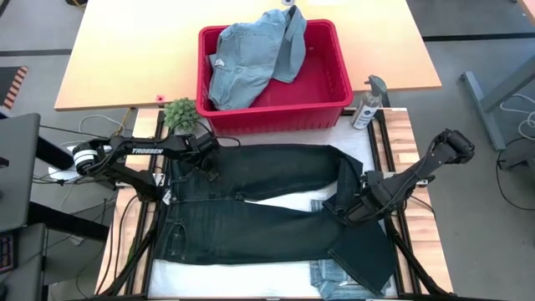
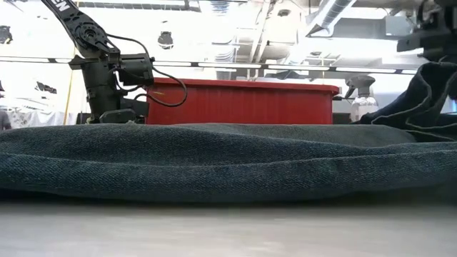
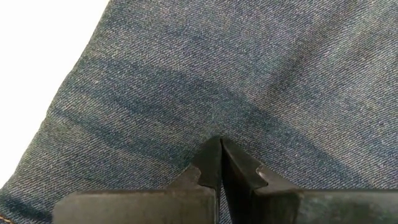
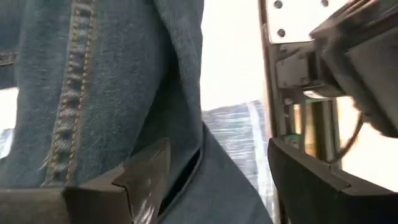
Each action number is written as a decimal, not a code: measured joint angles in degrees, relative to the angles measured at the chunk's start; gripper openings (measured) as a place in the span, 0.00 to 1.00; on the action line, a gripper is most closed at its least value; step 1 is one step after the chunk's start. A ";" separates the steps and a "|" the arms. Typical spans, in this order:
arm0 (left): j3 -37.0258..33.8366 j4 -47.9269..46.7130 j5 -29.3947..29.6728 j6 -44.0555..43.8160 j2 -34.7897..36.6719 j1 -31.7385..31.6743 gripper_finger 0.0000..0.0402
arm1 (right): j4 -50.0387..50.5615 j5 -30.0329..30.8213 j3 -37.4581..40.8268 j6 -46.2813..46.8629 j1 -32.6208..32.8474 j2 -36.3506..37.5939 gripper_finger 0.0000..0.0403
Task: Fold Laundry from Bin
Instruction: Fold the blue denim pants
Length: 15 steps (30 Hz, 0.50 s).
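Note:
Long dark navy trousers (image 1: 251, 209) lie spread on the table, waist toward the left and legs toward the right. My left gripper (image 1: 206, 159) stands shut on them near the waist's far corner. My right gripper (image 1: 353, 206) is open over the bend of the legs at the right, where a hump of trouser cloth (image 2: 428, 100) rises toward it. The red bin (image 1: 334, 104) stands at the far edge with a light blue denim piece (image 1: 251, 58) hanging over its rim. A blue-grey striped piece (image 1: 334, 280) shows from under the near trouser leg. My left gripper presses its shut fingertips (image 3: 219, 149) down on the flat trouser cloth (image 3: 205, 106) beside the waist, coming from above and pointing steeply down. The cloth lies flat on the table under them. My right gripper points steeply down with its fingers wide apart. A fold of trouser leg with a stitched seam (image 4: 124, 106) stands between them, against one finger (image 4: 149, 174). The other finger (image 4: 311, 180) is clear of it. The fold is raised off the table.
A spray bottle (image 1: 368, 104) stands right of the bin and a small green plant (image 1: 180, 113) left of it. The table's metal frame rails (image 1: 393, 167) run along both sides. Bare white tabletop (image 1: 288, 203) shows between the trouser legs.

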<state>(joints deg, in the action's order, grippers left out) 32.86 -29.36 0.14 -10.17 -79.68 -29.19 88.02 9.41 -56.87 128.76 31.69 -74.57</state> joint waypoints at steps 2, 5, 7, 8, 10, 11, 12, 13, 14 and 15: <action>-0.01 0.03 -0.11 -0.02 0.00 -0.02 0.00 | -3.55 0.56 2.73 -0.70 -0.90 1.63 0.73; -0.02 0.08 -0.17 -0.04 0.00 -0.02 0.00 | -9.30 1.19 7.02 -1.73 -2.08 3.34 0.73; -0.02 0.12 -0.19 -0.06 0.00 -0.02 0.00 | -12.82 1.24 9.94 -3.44 -2.95 3.81 0.73; -0.02 0.13 -0.19 -0.02 0.00 -0.02 0.00 | -14.37 1.24 11.03 -4.81 -3.48 3.87 0.73; -0.02 0.13 -0.22 0.12 0.00 -0.02 0.00 | -16.80 1.24 12.64 -7.55 -4.88 3.90 0.72; -0.02 0.13 -0.24 0.16 0.00 -0.02 0.00 | -17.64 1.24 13.03 -8.88 -5.51 3.90 0.71; -0.02 0.15 -0.26 0.15 0.00 -0.02 0.00 | -18.40 1.24 13.28 -10.13 -6.27 3.87 0.68; -0.02 0.17 -0.28 0.15 0.00 -0.02 0.00 | -18.48 1.24 13.22 -11.27 -7.01 3.73 0.64; -0.02 0.17 -0.26 0.17 0.00 -0.02 0.00 | -18.53 1.24 13.19 -12.60 -7.82 3.72 0.59; -0.02 0.22 -0.28 0.20 -0.01 -0.02 0.00 | -18.51 1.22 13.19 -13.91 -8.58 3.72 0.53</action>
<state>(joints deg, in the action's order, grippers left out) 32.84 -29.15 -0.14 -9.98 -79.69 -29.21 69.51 10.63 -43.68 114.85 23.10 -70.85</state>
